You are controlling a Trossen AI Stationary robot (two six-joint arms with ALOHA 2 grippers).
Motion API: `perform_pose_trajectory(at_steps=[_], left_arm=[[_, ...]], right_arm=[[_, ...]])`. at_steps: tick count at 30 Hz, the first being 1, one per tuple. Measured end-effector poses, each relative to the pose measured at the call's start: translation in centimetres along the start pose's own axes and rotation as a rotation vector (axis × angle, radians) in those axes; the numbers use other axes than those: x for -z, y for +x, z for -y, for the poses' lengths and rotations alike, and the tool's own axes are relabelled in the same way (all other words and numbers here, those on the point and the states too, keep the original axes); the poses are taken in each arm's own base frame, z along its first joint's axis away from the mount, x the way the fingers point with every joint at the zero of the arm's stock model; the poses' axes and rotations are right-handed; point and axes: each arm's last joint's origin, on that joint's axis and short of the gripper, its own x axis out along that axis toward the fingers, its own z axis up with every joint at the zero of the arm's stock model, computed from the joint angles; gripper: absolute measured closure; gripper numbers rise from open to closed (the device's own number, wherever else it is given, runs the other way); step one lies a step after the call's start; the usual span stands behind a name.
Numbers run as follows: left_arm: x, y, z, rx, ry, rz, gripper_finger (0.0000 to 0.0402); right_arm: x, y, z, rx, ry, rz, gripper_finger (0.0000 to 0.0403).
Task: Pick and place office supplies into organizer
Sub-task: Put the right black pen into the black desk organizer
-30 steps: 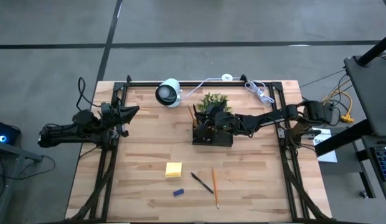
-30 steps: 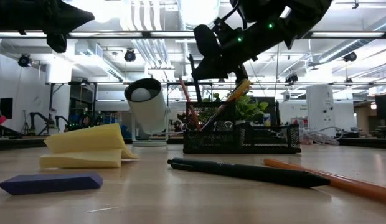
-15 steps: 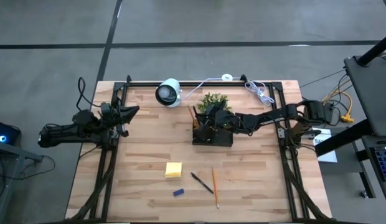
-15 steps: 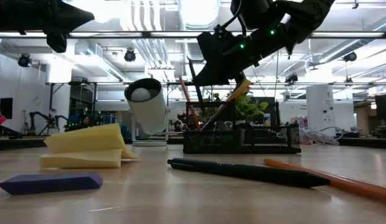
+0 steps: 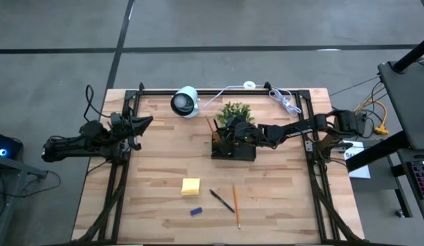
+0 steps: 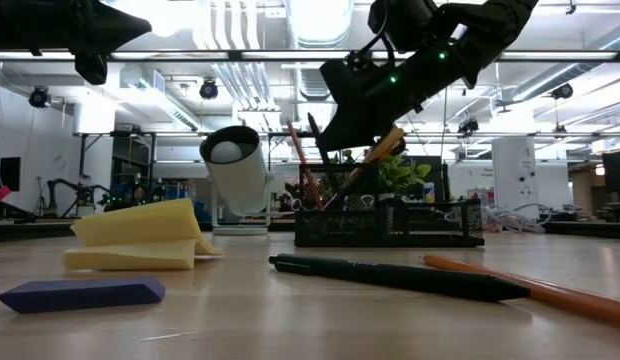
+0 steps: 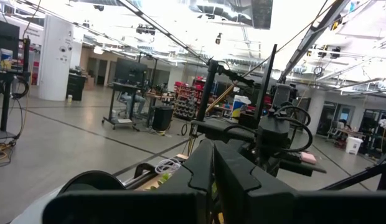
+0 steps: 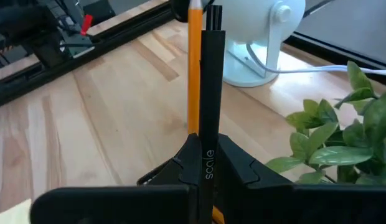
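Note:
My right gripper (image 5: 230,134) hangs over the black organizer (image 5: 234,152), shut on a dark pen (image 8: 211,74). In the low view the pen (image 6: 323,150) slants down into the organizer's tall cup (image 6: 325,190), beside an orange pencil (image 8: 194,62) and the yellow-handled scissors (image 6: 386,146) that stand in it. On the table nearer the front lie a yellow sticky-note pad (image 5: 191,186), a blue block (image 5: 195,212), another dark pen (image 5: 221,200) and an orange pencil (image 5: 236,205). My left gripper (image 5: 145,121) waits shut over the table's left side. My right gripper pinches the dark pen's upper shaft (image 8: 208,146) between its two fingers. It comes from above and from the table's right, slanting down. The pen stands steeply tilted below the fingers (image 6: 342,105); its lower end reaches into the organizer's cup.
A green potted plant (image 5: 234,111) stands just behind the organizer and a white round lamp (image 5: 185,101) to its far left, with a white cable (image 5: 284,101) along the far edge. Black frame rails (image 5: 116,178) run along both sides.
My right gripper has come down toward the organizer and tipped a little, staying shut. The dark pen in it has gone lower, and its bottom end now stands inside the organizer's tall cup.

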Motion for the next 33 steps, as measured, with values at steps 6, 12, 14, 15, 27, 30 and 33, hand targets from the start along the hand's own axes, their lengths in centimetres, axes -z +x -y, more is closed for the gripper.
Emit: perform_pose_trajectory(at_steps=[6, 12, 14, 15, 27, 30, 33], left_arm=[[0.00, 0.00, 0.00, 0.000, 0.000, 0.000, 0.0402], [0.00, 0.00, 0.00, 0.000, 0.000, 0.000, 0.0402], [0.00, 0.00, 0.00, 0.000, 0.000, 0.000, 0.0402], [0.00, 0.00, 0.00, 0.000, 0.000, 0.000, 0.0402], [0.00, 0.00, 0.00, 0.000, 0.000, 0.000, 0.0402], [0.00, 0.00, 0.00, 0.000, 0.000, 0.000, 0.0402], [0.00, 0.00, 0.00, 0.000, 0.000, 0.000, 0.0402]], right_arm=[[-0.02, 0.00, -0.01, 0.000, 0.072, 0.003, 0.0390], [-0.01, 0.00, -0.05, -0.020, 0.125, -0.008, 0.0382], [0.04, -0.01, -0.05, -0.019, 0.118, -0.013, 0.0382], [0.06, -0.01, -0.06, -0.022, 0.118, -0.016, 0.0382], [0.03, 0.01, -0.12, -0.039, 0.113, -0.029, 0.0372], [0.03, 0.00, -0.15, -0.043, 0.113, -0.031, 0.0356], [0.05, 0.00, -0.18, -0.047, 0.110, -0.034, 0.0337]])
